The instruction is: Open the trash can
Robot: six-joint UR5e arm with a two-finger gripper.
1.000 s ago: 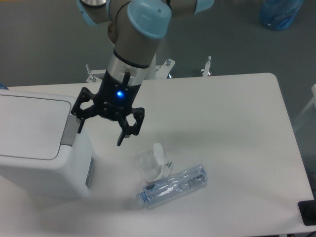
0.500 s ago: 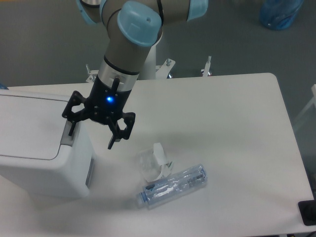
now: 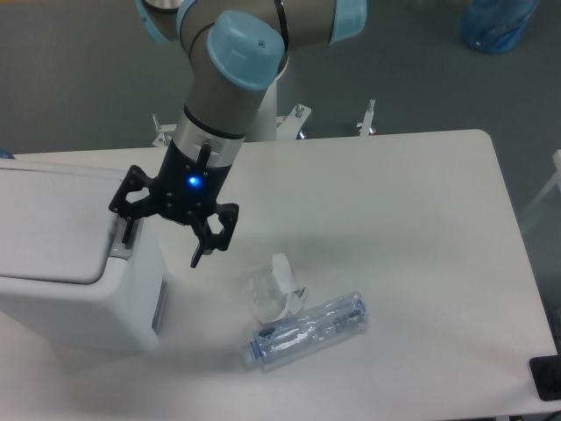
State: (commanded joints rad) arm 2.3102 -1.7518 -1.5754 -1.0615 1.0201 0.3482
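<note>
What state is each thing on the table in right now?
Trash can: upright, lid down or barely lifted.
Tool: open, holding nothing, one finger at the grey tab, the other beside the can.
Bottle: lying on its side.
Cup: tipped over, against the bottle.

floor (image 3: 88,79) – grey | table (image 3: 394,228) – white | far corner: blue bag (image 3: 497,22)
</note>
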